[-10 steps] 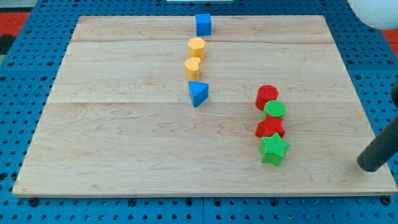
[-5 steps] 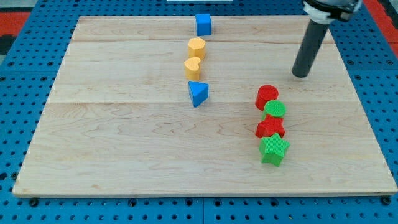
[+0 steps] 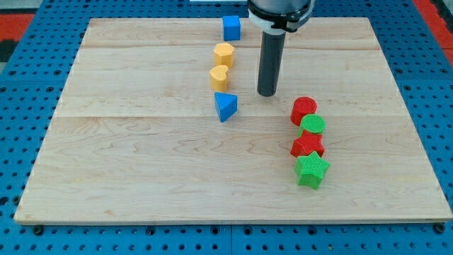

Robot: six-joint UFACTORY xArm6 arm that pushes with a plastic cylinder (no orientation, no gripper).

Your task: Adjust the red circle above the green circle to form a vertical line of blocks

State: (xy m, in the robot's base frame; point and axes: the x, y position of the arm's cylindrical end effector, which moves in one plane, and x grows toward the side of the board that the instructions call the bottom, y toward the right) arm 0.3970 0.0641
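Note:
The red circle [image 3: 304, 110] sits at the view's right, touching the green circle [image 3: 313, 125] just below it and set slightly to its left. Below those are a red star-like block [image 3: 307, 146] and a green star [image 3: 312, 170], making a rough column. My tip [image 3: 266, 93] rests on the board up and to the left of the red circle, apart from it, and to the right of the blue triangle [image 3: 226, 106].
A blue cube [image 3: 231, 28], a yellow hexagon [image 3: 224, 54] and a yellow heart [image 3: 219, 76] form a column above the blue triangle near the view's top centre. The wooden board [image 3: 141, 177] lies on a blue pegboard.
My tip has swept from the board's lower right edge up to the upper right, then left to a spot upper left of the red circle. No block has moved.

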